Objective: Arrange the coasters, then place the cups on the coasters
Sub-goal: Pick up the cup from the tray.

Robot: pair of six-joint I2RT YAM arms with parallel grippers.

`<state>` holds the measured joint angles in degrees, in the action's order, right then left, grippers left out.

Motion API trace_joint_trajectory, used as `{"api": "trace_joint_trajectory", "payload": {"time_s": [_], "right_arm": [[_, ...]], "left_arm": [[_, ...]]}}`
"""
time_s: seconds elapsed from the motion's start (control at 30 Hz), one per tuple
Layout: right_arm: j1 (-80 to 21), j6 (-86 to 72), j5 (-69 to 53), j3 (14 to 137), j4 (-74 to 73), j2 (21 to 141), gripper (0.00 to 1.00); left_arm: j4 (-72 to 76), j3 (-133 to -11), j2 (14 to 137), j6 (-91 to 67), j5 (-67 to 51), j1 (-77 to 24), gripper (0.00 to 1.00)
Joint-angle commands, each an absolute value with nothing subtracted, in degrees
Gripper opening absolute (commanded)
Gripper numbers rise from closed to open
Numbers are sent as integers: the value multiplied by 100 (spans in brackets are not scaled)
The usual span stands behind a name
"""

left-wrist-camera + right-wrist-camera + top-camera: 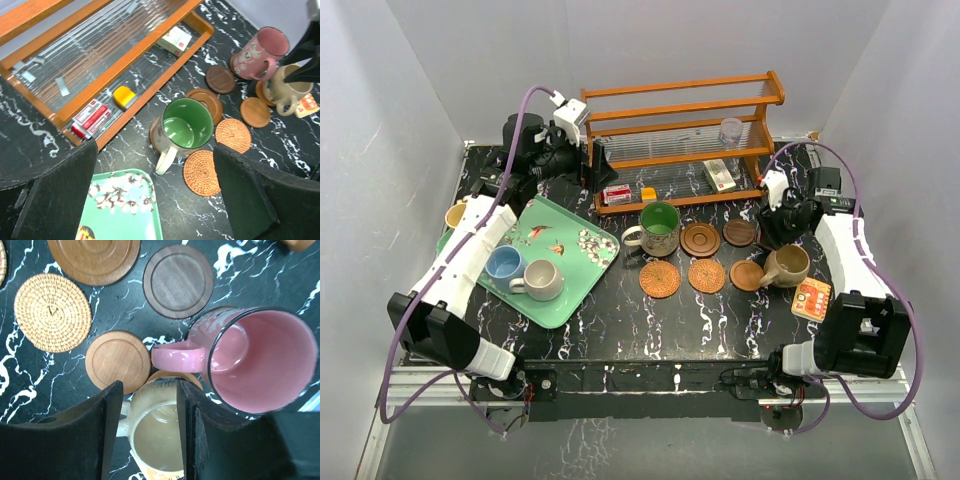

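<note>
Green tray [570, 292] at far left carries a light blue mug [503, 263] and a cream mug [542, 280]. Left gripper [155, 145] hovers by the wooden rack [680, 110], spread wide (nothing between its fingers). Green mug [660, 228] stands centre; two woven coasters [660, 278] and three wooden coasters [700, 239] lie bare. Right gripper [147, 385] is half-spread above the tan mug [150, 440], beside the pink mug [260, 360]; it pinches nothing

Mugs [542, 279] stand on the tray [572, 287], left of the coasters [660, 279] lying before the rack [680, 105].
</note>
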<state>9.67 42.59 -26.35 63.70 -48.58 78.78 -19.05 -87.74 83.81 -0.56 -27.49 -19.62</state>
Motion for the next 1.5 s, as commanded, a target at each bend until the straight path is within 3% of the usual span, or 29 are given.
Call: {"api": "trace_joint_trajectory", "payload": {"time_s": [0.0, 0.17, 0.37, 0.67, 0.9, 1.1, 1.47], "right_arm": [[848, 3769, -2743, 6970, -4822, 7588, 45], [499, 3174, -2669, 7431, -4858, 7798, 46], [-206, 2845, -2533, 7486, -4489, 7813, 46], [-674, 2637, -2720, 7320, -4142, 7594, 47], [-738, 2610, -2970, 7361, -4311, 7561, 48], [-765, 2632, -3016, 7237, -4402, 7435, 48], [-770, 2676, -2933, 6889, -4369, 7152, 49]], "left_arm": [[-2033, -8703, 7993, 285, -2075, -1927, 99], [-2321, -8525, 7877, 678, -1210, -1912, 99], [-2607, -8163, 7594, 908, -1019, -1575, 99], [-3609, -7893, 7472, 1073, -1548, -315, 99], [-5125, -7887, 7592, 2321, -2271, -141, 97], [-6319, -7799, 7926, 3973, -2485, -149, 90], [-5935, -6977, 8364, 5377, -2042, -247, 69]]}}
